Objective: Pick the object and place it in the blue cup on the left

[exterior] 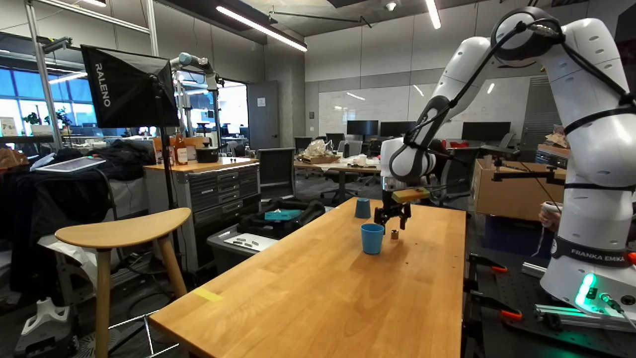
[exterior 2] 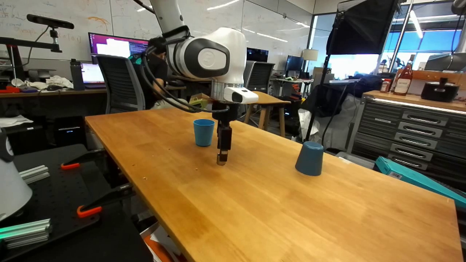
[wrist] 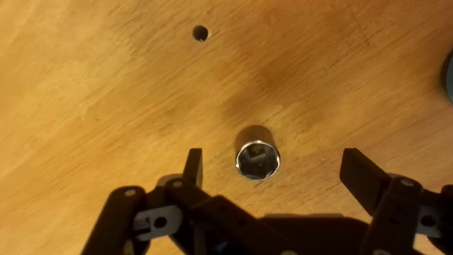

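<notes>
Beneath the white arm (exterior 2: 209, 60), the jaws are pointing down, released, their two sides standing well apart. In the wrist view a small metal socket (wrist: 257, 154) is standing upright between the jaws, resting on the wooden surface (wrist: 88, 78) with its hollow end facing up; gaps are showing on both sides of it, the narrower one lying to its left. In an exterior view the socket (exterior: 394, 235) is sitting just below the jaws.

Near the jaws, a blue cup (exterior: 372, 240) is standing upright, its mouth facing up. On the opposite side of the jaws and farther from them, a darker cup (exterior 2: 309, 159) is standing upside down. In the wrist view a bluish thing (wrist: 449, 79) is showing to the right of the jaws, too cropped to identify, and a round hole (wrist: 200, 33) is marking the surface beyond their tips.

In an exterior view, far behind the jaws, a person (exterior 2: 158, 69) is sitting near a lit monitor (exterior 2: 116, 45). Well to the right of the jaws, a drawer cabinet (exterior 2: 411, 134) is carrying a bottle (exterior 2: 403, 82) and a dark pot (exterior 2: 439, 91).
</notes>
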`<state>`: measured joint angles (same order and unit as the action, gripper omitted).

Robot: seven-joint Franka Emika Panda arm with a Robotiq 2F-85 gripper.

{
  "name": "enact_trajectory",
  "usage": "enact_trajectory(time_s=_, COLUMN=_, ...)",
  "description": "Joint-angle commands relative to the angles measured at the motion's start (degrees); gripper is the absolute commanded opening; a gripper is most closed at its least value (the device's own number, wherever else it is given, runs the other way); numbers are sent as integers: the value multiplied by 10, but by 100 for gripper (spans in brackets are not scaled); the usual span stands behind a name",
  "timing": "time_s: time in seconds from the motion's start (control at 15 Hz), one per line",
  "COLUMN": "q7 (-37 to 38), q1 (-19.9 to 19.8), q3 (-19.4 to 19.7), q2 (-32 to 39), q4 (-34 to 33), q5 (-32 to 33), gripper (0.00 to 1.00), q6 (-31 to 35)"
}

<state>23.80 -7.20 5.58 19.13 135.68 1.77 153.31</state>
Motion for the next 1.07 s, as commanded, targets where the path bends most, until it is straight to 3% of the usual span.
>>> enact_trajectory(time_s=0.0, q7=-1, q1=21, q3=20, q2=26, q4=-15, q5=-23, gripper=75, q6=-4)
enact_trajectory(time_s=0.13, q7=-5, q1=19, q3=19, q2=32, q4=-16, q5=-33, gripper=66, q6=-5)
enact_trajectory(time_s=0.67, q7=-8, q1=21, q3=23, q2=10, q4=-15, q5=-47, gripper=7, q6=-13)
enact_trajectory(time_s=1.0, q7=-64, q1=8, q3=-11, q2=-70, q4=1, q5=-89, gripper=8, q6=-80)
